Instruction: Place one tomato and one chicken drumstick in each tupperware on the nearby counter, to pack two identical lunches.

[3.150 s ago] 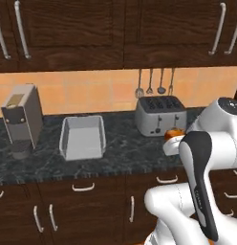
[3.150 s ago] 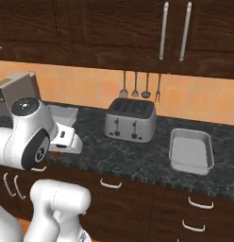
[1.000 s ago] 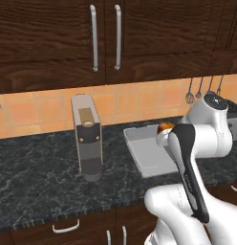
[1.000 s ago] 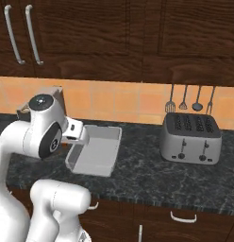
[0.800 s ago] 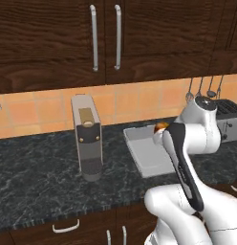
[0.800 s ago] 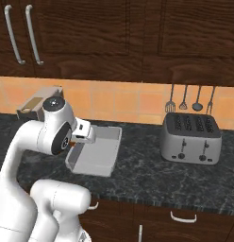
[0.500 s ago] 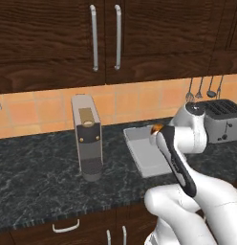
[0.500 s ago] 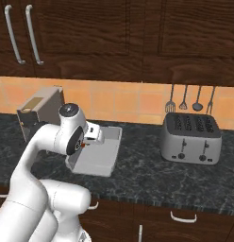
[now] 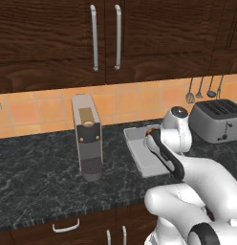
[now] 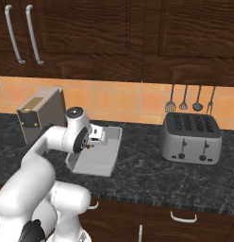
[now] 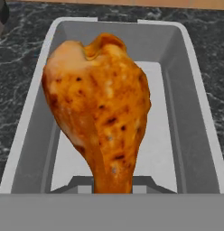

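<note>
Above the tupperware (image 11: 195,117) on the counter (image 9: 39,177), fingers (image 10: 93,142) gripping chicken drumstick (image 11: 100,122)

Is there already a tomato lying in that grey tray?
No: in the hand view the tupperware has a bare floor, with the chicken drumstick held above it.

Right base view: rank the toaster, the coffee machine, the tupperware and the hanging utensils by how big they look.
1. toaster and tupperware: alike in apparent spread; the arm hides part of the tupperware, so no ranking between them.
2. coffee machine, partly behind the arm.
3. hanging utensils, clearly smallest.
</note>
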Motion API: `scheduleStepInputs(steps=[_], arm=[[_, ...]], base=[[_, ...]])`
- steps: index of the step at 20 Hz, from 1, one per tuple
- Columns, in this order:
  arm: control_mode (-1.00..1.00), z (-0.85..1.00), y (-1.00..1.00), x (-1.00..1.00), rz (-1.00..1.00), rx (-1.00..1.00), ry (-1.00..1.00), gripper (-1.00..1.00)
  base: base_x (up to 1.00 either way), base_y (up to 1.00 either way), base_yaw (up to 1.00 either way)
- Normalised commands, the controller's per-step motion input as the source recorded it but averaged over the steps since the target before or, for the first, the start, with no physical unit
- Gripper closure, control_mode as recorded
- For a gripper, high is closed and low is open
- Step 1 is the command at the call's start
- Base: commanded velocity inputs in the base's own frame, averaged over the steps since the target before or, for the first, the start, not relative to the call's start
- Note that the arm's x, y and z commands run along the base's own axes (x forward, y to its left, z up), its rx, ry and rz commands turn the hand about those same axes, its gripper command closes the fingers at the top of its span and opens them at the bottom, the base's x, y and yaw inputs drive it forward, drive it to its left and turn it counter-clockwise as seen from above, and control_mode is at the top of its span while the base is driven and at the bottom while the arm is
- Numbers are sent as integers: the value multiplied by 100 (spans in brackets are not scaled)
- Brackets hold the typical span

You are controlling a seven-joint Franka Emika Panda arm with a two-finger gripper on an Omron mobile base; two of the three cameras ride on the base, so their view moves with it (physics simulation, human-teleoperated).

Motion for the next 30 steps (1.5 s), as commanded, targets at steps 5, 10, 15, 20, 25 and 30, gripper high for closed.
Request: scheduleStepInputs(steps=[5, 10, 15, 20, 25, 30], arm=[[-100, -11, 0, 44, 0, 0, 12, 100], [-100, -16, 0, 65, 0, 0, 0, 100], [-100, -32, 0, 23, 0, 0, 6, 100], [-100, -30, 0, 4, 0, 0, 6, 100], [-100, -17, 0, 21, 0, 0, 0, -100], [-100, -6, 0, 4, 0, 0, 0, -100]], base=[[0, 0, 0], [0, 0, 0], [0, 0, 0], [0, 0, 0], [0, 0, 0], [0, 0, 0]])
